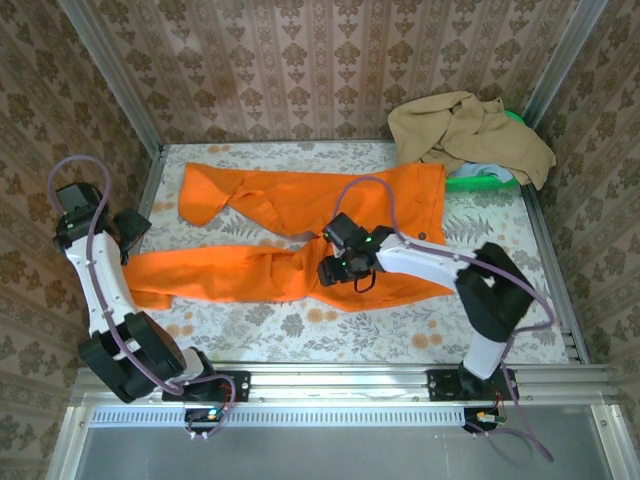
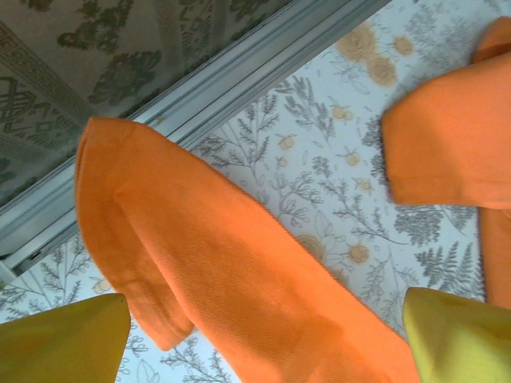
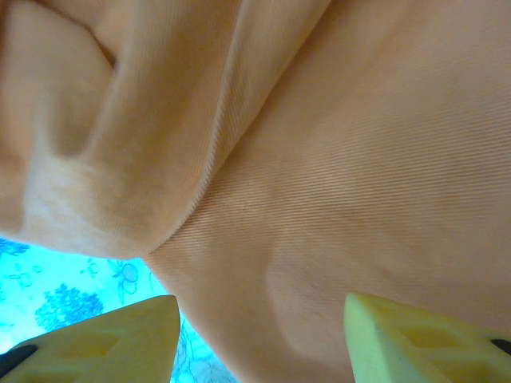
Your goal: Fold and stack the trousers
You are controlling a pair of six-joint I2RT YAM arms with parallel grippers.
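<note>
The orange trousers (image 1: 300,235) lie spread on the floral cloth, waist to the right and both legs running left. My left gripper (image 1: 130,240) hovers over the cuff end of the near leg. In the left wrist view its yellow fingers (image 2: 64,339) stand wide apart, open, and the near leg (image 2: 223,271) lies loose between them. The far leg's cuff (image 2: 455,136) shows at the upper right. My right gripper (image 1: 338,268) sits over the crotch area. Its fingers (image 3: 423,339) are apart, open, close above rumpled orange fabric (image 3: 319,183).
A tan garment (image 1: 470,135) is heaped at the back right over a green basin (image 1: 490,182). A metal rail (image 2: 239,76) borders the table's left side close to the near cuff. Patterned walls enclose the table, and another rail (image 1: 340,380) runs along the front.
</note>
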